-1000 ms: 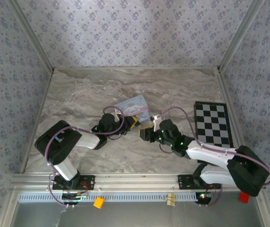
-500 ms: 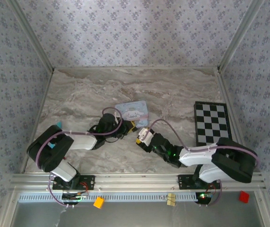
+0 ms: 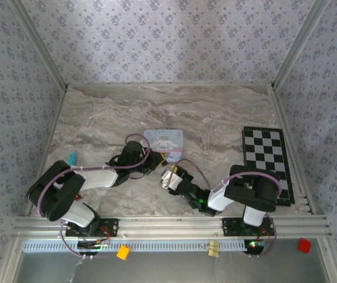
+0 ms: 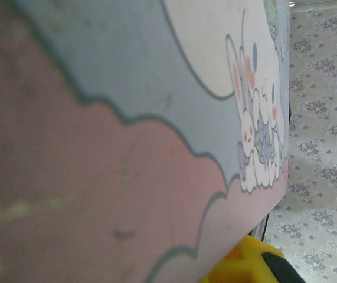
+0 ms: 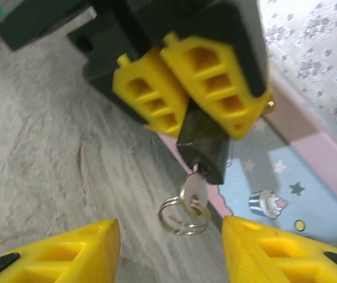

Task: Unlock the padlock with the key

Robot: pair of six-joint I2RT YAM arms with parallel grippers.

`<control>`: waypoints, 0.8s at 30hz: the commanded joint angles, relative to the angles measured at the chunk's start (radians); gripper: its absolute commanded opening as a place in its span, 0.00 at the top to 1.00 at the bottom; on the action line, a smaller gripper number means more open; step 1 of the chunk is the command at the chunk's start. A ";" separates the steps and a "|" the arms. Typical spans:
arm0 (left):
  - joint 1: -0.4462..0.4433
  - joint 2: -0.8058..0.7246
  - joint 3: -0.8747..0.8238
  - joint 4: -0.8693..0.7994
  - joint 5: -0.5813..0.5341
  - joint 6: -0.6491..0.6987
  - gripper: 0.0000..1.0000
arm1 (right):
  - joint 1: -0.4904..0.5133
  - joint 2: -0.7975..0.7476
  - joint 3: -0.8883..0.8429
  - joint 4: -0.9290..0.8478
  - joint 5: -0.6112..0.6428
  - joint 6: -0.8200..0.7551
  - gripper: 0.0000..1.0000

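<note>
The small dark padlock (image 5: 203, 144) is clamped between the yellow fingers (image 5: 150, 97) of my left gripper (image 5: 187, 115), just above the marble table. A silver key (image 5: 193, 191) sticks out of its lower end, and a wire ring (image 5: 183, 215) hangs from the key. My right gripper (image 5: 171, 253) is open just short of the key, one finger on each side and touching nothing. From above, the left gripper (image 3: 156, 160) and right gripper (image 3: 169, 177) meet at the near edge of the pale blue tin (image 3: 165, 141). The tin's printed lid (image 4: 156, 118) lies close before the left wrist camera.
A black-and-white checkerboard (image 3: 265, 156) lies at the right of the table. A small teal object (image 3: 72, 157) sits by the left arm. The patterned walls close in on three sides. The aluminium rail (image 3: 168, 223) runs along the near edge.
The right arm has folded in to the left, and its gripper has slid left and nearer. The tin has turned to lie square. The left arm's elbow has shifted left.
</note>
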 commanded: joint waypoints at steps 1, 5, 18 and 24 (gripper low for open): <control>0.010 -0.035 0.011 0.010 -0.011 0.006 1.00 | 0.009 0.018 0.015 0.096 0.073 -0.011 0.52; 0.010 -0.040 0.008 0.009 -0.014 0.005 1.00 | 0.010 0.025 0.014 0.097 0.075 -0.011 0.56; 0.012 -0.040 0.014 0.006 -0.005 0.007 1.00 | 0.002 0.068 0.043 0.101 0.075 -0.013 0.69; 0.012 -0.041 0.007 0.006 -0.010 0.005 1.00 | 0.000 0.078 0.060 0.102 0.081 -0.012 0.73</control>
